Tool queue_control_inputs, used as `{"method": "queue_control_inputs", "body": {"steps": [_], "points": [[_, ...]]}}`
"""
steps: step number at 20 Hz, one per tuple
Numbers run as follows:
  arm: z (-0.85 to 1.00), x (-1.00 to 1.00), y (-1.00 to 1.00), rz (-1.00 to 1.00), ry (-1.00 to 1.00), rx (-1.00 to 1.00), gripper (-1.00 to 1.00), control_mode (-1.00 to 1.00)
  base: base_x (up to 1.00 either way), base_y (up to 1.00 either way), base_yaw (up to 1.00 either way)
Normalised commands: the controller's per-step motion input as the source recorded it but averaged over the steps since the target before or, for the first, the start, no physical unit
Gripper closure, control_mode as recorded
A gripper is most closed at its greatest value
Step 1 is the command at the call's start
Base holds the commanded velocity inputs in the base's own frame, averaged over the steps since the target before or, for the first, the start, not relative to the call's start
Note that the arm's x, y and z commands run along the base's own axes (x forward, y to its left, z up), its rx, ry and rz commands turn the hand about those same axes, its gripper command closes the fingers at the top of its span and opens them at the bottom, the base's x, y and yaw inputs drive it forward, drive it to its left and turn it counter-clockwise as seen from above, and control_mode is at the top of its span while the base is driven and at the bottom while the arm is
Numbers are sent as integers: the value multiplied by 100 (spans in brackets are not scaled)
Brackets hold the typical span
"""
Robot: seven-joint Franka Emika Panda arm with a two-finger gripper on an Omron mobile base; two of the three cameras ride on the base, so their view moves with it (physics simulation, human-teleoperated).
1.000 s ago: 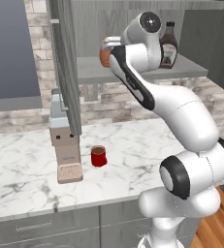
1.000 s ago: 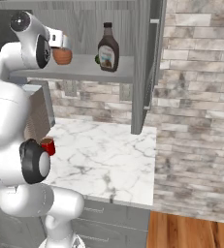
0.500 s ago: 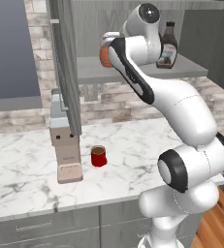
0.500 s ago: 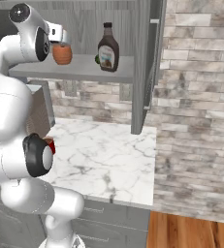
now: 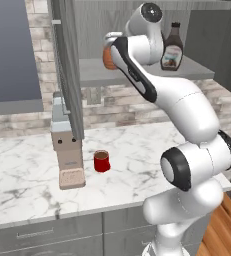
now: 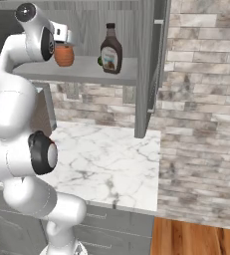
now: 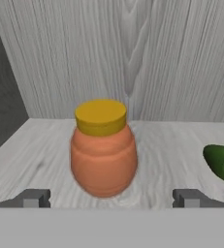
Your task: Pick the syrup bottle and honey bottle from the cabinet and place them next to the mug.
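The honey bottle, a squat orange jar with a yellow lid, stands on the grey cabinet shelf. My gripper is open just in front of it, one dark fingertip on each side, not touching it. From the sides, the honey bottle sits under my hand at the shelf's left part. The tall dark syrup bottle stands upright further right on the cabinet shelf. The red mug rests on the marble counter below.
A small green fruit lies on the shelf beside the syrup bottle. The open cabinet door hangs to the left over the counter. A beige and grey machine stands left of the mug. A brick wall closes the right side.
My hand has edged a little closer to the honey bottle on the shelf. The jaws have stayed open, and both bottles and the mug are where they were.
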Motion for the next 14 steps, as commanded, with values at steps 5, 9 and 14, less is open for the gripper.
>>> {"method": "queue_control_inputs", "body": {"steps": [5,9,14], "points": [[0,25,3,0,0,0,-100,-100,0,0,0],[0,18,15,0,0,0,-100,-100,0,0,0],[-4,10,19,0,0,0,-100,-100,0,0,0]]}}
